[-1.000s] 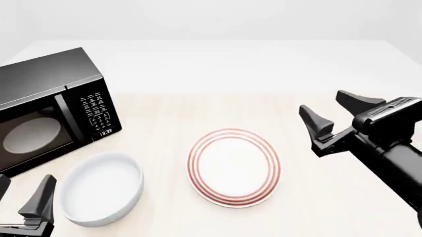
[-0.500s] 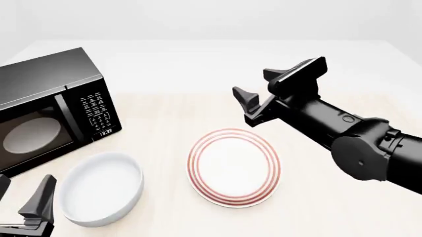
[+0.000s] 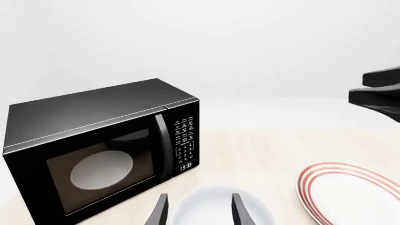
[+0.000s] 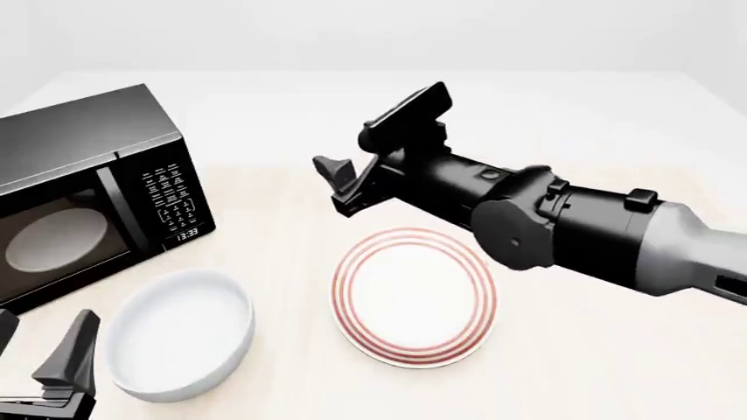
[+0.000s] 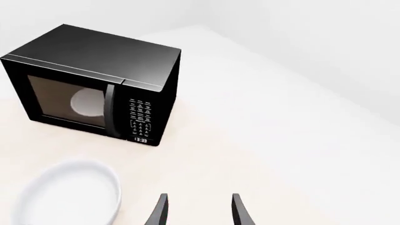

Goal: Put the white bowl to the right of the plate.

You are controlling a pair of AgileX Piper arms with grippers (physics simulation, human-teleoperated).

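The white bowl (image 4: 178,334) is plain and deep and sits on the table at the front left, left of the plate (image 4: 415,296), which is flat with red rings. My right gripper (image 4: 342,146) is open and empty, raised above the table behind the plate's far left edge. My left gripper (image 4: 35,346) is open and empty at the front left corner, just left of the bowl. In the left wrist view the bowl (image 3: 212,197) lies just ahead of the open left gripper (image 3: 198,210), with the plate (image 3: 350,192) beside it. The right wrist view shows the bowl (image 5: 69,192) off to the side of the open right gripper (image 5: 198,211).
A black microwave (image 4: 82,192) with its door shut stands at the left, behind the bowl. It also shows in the left wrist view (image 3: 100,150) and the right wrist view (image 5: 93,79). The right arm (image 4: 561,227) stretches over the table behind the plate.
My right arm has swung from the right side leftward and farther back, past the plate's far edge. The left gripper, bowl and plate have not moved.
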